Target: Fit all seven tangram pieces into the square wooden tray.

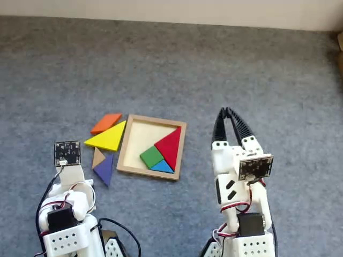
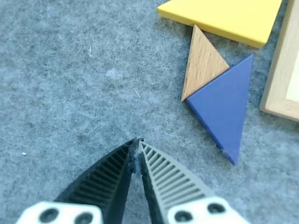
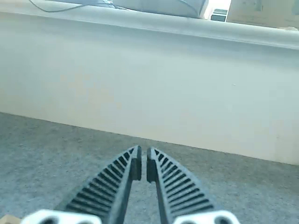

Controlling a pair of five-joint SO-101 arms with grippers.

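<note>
Tray (image 1: 158, 120) holds three pieces (image 1: 170, 145), four wait just left of it, and my left gripper (image 2: 138, 147), pressed together near the dark blue triangle (image 2: 222, 105), should spread next, I'd say, to grab it.

Wooden tray (image 1: 140, 136) holding three pieces (image 1: 170, 145), four pieces (image 1: 107, 138) beside it

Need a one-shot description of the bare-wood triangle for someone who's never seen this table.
Find the square wooden tray in the middle of the grey felt; in the high view the big yellow triangle lies just left of it. Just below that, the bare-wood triangle sits edge to edge with the dark blue triangle. It is smaller than both and the only unpainted piece.
</note>
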